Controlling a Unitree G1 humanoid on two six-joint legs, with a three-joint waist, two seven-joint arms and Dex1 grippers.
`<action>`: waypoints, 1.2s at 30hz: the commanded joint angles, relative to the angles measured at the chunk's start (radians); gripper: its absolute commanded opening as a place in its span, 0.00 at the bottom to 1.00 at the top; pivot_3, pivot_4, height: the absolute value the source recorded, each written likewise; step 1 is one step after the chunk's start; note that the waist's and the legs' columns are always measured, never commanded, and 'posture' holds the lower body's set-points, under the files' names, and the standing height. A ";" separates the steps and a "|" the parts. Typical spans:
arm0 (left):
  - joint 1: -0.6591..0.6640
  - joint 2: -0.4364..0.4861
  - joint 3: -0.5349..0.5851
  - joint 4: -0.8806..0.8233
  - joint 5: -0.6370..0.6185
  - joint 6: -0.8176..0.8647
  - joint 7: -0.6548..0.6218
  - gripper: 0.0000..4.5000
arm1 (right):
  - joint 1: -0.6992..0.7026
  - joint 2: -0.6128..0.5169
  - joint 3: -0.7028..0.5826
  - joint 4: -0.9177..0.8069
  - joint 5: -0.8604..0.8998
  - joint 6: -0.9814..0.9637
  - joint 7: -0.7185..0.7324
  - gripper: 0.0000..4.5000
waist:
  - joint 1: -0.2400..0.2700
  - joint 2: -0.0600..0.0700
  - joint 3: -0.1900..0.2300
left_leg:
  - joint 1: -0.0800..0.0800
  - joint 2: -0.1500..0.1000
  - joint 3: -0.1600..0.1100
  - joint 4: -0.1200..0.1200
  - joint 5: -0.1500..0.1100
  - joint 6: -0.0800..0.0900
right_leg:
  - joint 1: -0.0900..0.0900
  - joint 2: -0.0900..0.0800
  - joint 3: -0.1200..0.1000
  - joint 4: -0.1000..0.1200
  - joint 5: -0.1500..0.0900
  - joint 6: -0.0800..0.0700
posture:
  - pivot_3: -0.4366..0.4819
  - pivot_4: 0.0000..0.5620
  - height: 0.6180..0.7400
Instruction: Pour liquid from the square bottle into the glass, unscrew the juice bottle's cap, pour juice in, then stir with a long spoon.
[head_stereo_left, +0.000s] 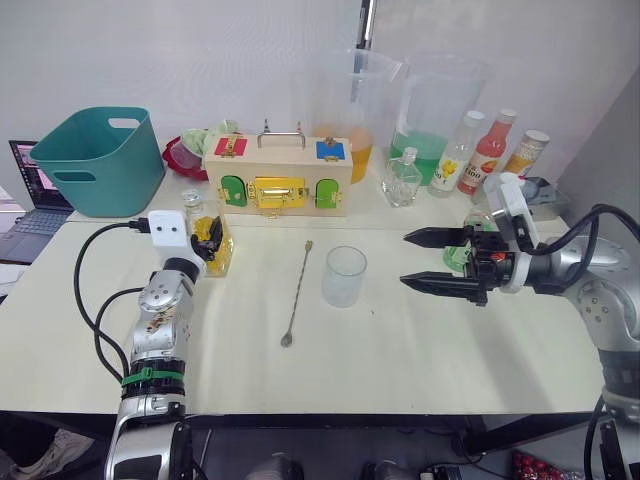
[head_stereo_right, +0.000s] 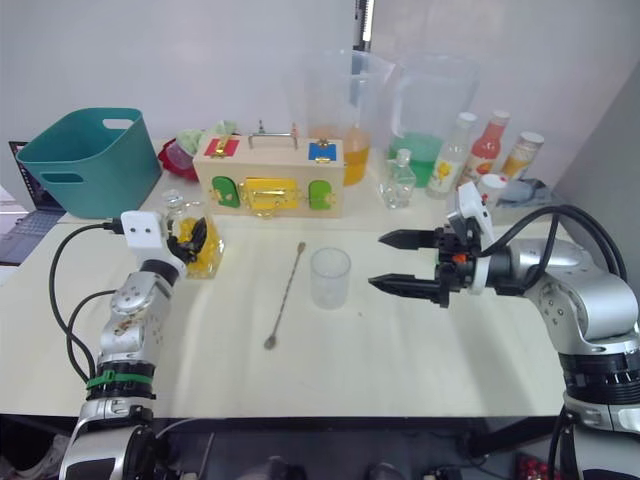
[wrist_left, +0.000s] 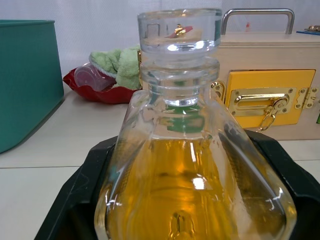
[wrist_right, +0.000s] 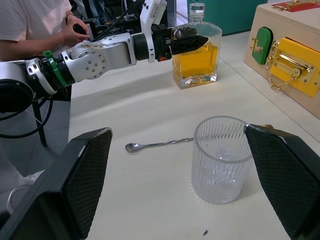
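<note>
Long spoon (head_stereo_left: 297, 293): flat on worktop (head_stereo_left: 420, 350), beside glass.
Glass (head_stereo_left: 344, 275): upright, empty, mid-worktop.
Right tool (head_stereo_left: 428, 261): spread wide, aimed at glass, probably to steady it.
Left tool (head_stereo_left: 209, 243): clasps square bottle (head_stereo_left: 215, 245), stopper still in.
Juice bottle (head_stereo_left: 453, 154): just behind right tool, capped.

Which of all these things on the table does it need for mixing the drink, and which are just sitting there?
Needed:
square bottle, at the left pincer
glass, in front of the open right pincer
long spoon
juice bottle

Lying about:
wooden latch box
teal bin
two pitchers
red bottle
laptop
</note>
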 joint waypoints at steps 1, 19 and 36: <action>-0.002 0.039 0.030 -0.108 -0.040 -0.006 -0.030 0.62 | -0.019 0.006 -0.014 -0.015 0.000 -0.024 -0.001 1.00 | -0.002 0.000 0.000 | 0.000 0.000 0.000 0.000 0.000 0.000 | 0.000 0.000 0.000 0.000 0.000 0.000 | 0.48 0.27 0.94; 0.260 0.362 -0.010 -0.715 -0.539 0.379 -0.663 0.62 | -0.033 0.013 0.001 0.009 0.001 -0.002 0.051 1.00 | -0.013 -0.005 0.004 | -0.005 0.000 -0.001 0.000 -0.001 -0.001 | -0.003 0.001 -0.001 -0.001 0.000 0.001 | 0.48 0.27 0.94; -0.007 0.141 -0.406 -0.607 -0.453 0.378 -0.864 0.62 | 0.134 -0.048 -0.139 -0.160 0.089 0.087 -0.057 1.00 | -0.006 -0.004 0.004 | -0.005 -0.001 0.000 0.001 0.003 0.003 | -0.001 0.003 -0.001 -0.001 -0.001 0.001 | 0.48 0.27 0.94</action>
